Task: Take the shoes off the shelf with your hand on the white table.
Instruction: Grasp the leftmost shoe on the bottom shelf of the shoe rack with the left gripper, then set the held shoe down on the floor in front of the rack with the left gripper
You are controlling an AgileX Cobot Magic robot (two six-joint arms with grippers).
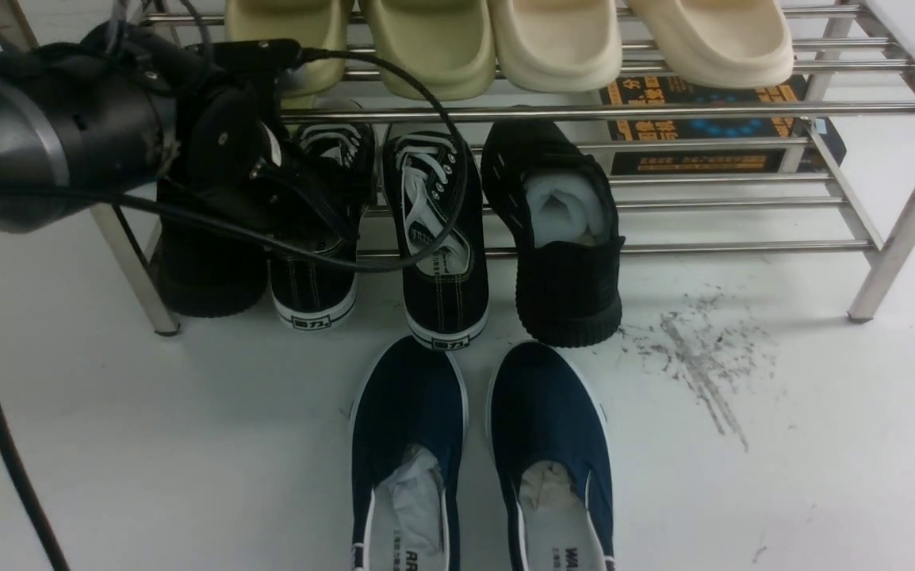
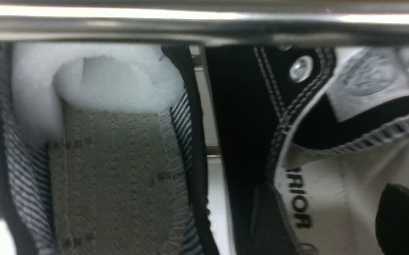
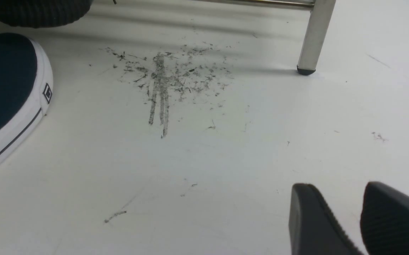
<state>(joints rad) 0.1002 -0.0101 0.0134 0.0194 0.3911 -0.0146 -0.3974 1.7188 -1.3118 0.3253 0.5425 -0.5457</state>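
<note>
Step in hand: grasp of the first of the shoes (image 1: pixel 438 254). Both stand on the lower tier of the shelf (image 1: pixel 664 111), centre-left of the front view.

Left gripper (image 1: pixel 315 206): jaws apart, holding nothing, at the opening of the leftmost sneaker (image 1: pixel 313 289).

Right gripper (image 3: pixel 335 191): parted, empty, above the white table (image 1: pixel 782 492).

The next move probably calls for closing on the collar, then drawing the sneaker out beneath the upper rail.
</note>
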